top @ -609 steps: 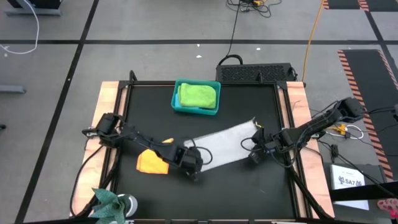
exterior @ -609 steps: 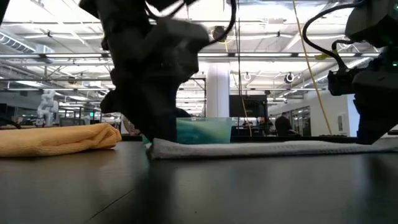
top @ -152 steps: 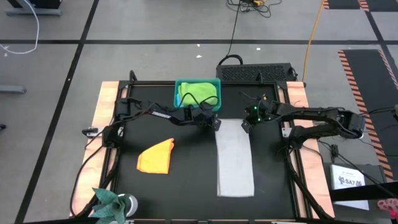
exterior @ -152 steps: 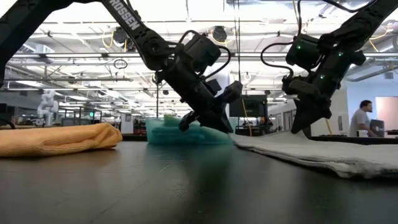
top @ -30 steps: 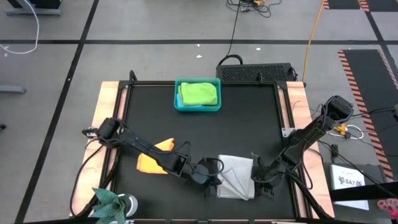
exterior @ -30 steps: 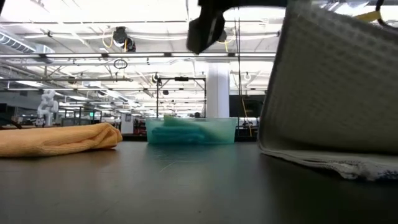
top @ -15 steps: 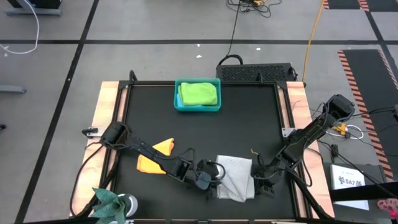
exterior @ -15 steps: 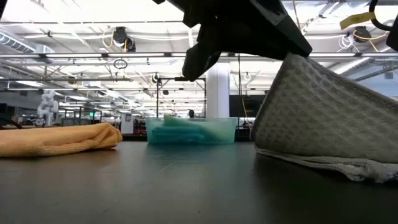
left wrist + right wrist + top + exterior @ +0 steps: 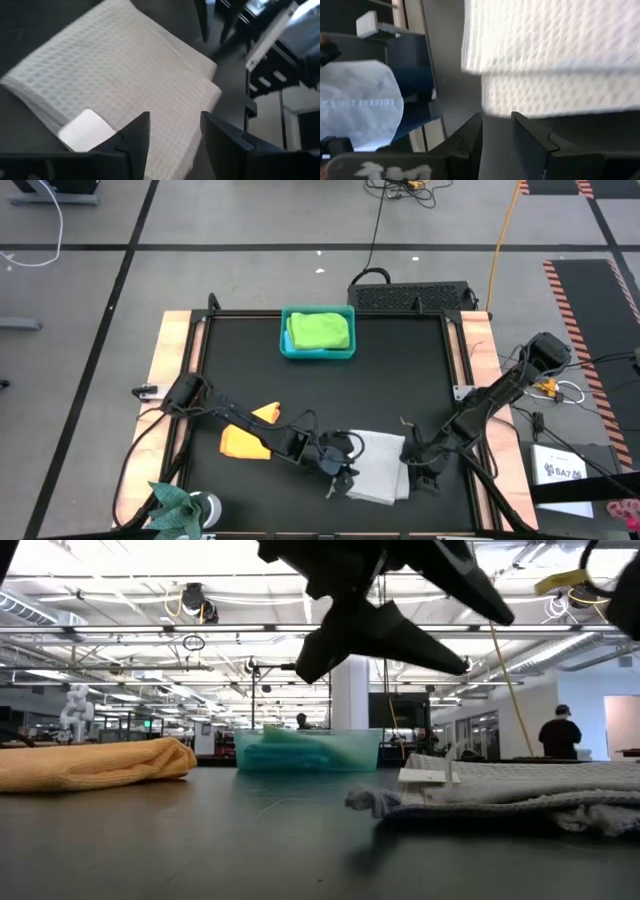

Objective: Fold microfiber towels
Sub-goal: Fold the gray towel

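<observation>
The light grey towel (image 9: 382, 465) lies folded in layers near the table's front edge, with a white label (image 9: 85, 130) at one corner; it also shows in the low view (image 9: 520, 785). My left gripper (image 9: 345, 480) hovers open just above its left part (image 9: 175, 120), fingers clear of the cloth (image 9: 485, 640). At the towel's right edge, my right gripper (image 9: 412, 470) is open with only bare table between its fingers (image 9: 496, 117). The orange-yellow towel (image 9: 243, 438) lies folded to the left. A lime green towel (image 9: 320, 330) rests in the teal bin (image 9: 283, 345).
The teal bin stands at the table's far middle (image 9: 310, 750). A small plant (image 9: 175, 505) sits at the near left corner, and a black box (image 9: 410, 295) lies beyond the far edge. A person (image 9: 555, 735) stands in the room behind.
My left gripper has come down with the raised flap of the grey towel, then opened and let go. The flap, which stood high in the low view, has dropped and now lies flat on the rest of the towel.
</observation>
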